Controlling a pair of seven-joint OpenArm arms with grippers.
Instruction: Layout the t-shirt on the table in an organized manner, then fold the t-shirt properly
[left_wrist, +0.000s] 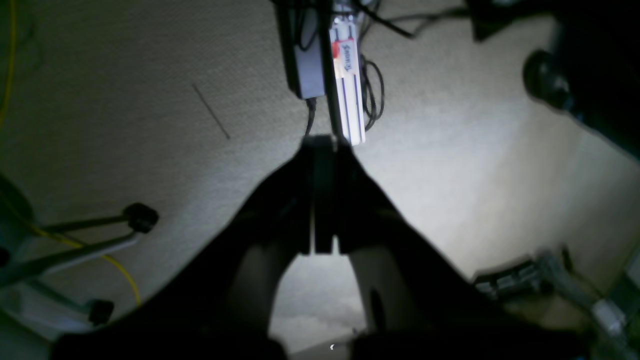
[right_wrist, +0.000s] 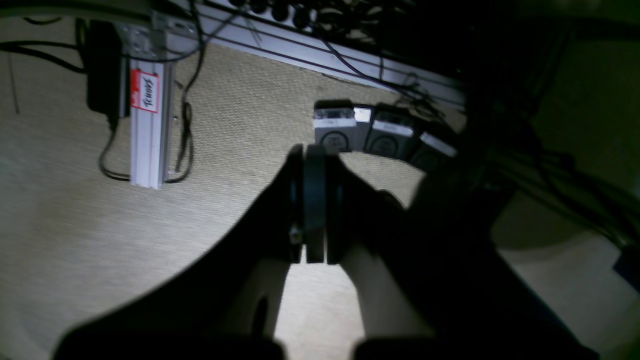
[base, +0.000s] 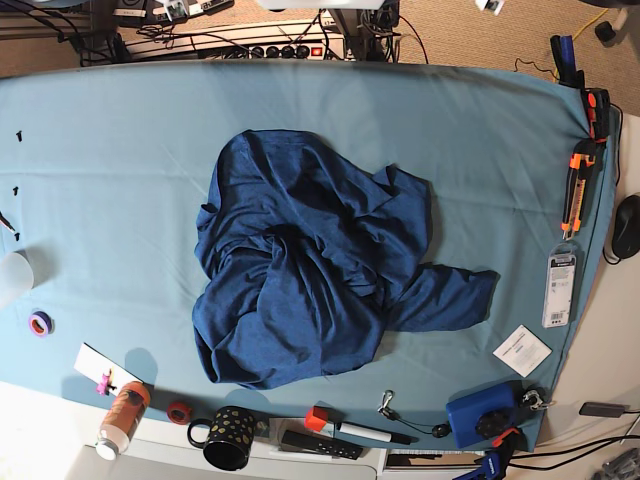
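Teal-clothed table (base: 120, 150) fills base view; one t-shirt (base: 310, 270) crumpled mid-frame, one sleeve sticking out right. Soft, limp, light: I'd pinch hem or shoulder edges. Two arms off-table over carpet: left gripper (left_wrist: 322, 142) jaws closed, empty; right gripper (right_wrist: 315, 150) likewise.

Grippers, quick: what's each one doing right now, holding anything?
Left gripper: closed, holding nothing, over the floor.
Right gripper: closed, holding nothing, over the floor.
The t-shirt lies crumpled on the table, untouched.
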